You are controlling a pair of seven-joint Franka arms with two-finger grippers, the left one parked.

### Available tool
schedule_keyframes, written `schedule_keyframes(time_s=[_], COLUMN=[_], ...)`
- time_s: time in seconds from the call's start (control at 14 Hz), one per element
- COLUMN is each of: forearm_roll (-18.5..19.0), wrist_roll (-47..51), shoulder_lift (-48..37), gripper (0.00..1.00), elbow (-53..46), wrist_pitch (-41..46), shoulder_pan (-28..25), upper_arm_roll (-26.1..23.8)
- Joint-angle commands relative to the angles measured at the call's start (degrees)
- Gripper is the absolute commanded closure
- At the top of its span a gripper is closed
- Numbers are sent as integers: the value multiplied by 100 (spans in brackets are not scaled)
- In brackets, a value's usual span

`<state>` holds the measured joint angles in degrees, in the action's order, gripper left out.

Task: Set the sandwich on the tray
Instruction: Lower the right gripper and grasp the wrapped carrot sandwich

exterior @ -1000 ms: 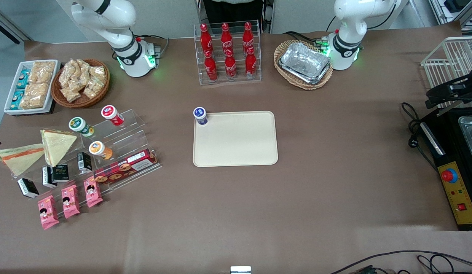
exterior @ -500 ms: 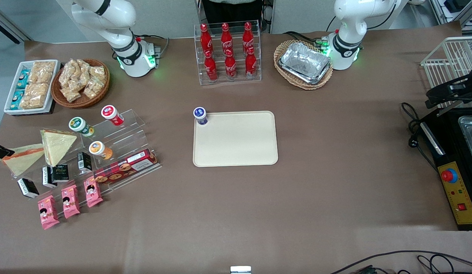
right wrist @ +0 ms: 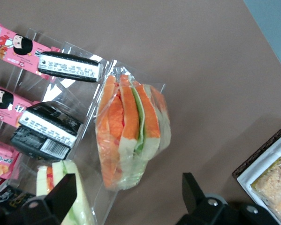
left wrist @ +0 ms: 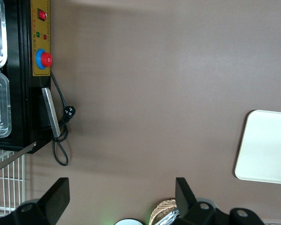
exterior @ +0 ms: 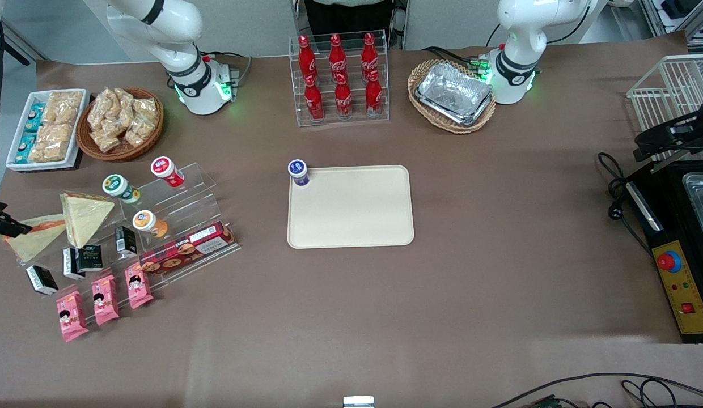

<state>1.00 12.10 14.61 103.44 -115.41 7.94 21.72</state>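
Right wrist view shows the gripper (right wrist: 126, 199) spread open above the sandwich (right wrist: 130, 135), which lies on the clear stand (exterior: 176, 221) (working arm's end), well apart from the tray (exterior: 351, 207).

Claw (exterior: 3, 225) above sandwich (exterior: 31, 238); tray (exterior: 351, 207) well apart, mid-table.

Cola bottles (exterior: 339, 78): red, upright in a clear rack.
Foil trays (exterior: 454, 93): stacked in a wicker basket (exterior: 425, 71).
Pink snack packets (exterior: 104, 298): three, nearest the front camera.
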Motion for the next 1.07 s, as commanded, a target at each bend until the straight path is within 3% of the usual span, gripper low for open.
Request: schedule_keyframes(time_s=[0.0,1.0], forearm_roll=[49,23], wrist_roll=[-50,-357], shoulder_lift=[24,384], gripper=[0,0], elbow=[212,168], wrist_pitch=[-386,-957], shoulder_pan=[24,173], upper_arm_roll=[-19,-19])
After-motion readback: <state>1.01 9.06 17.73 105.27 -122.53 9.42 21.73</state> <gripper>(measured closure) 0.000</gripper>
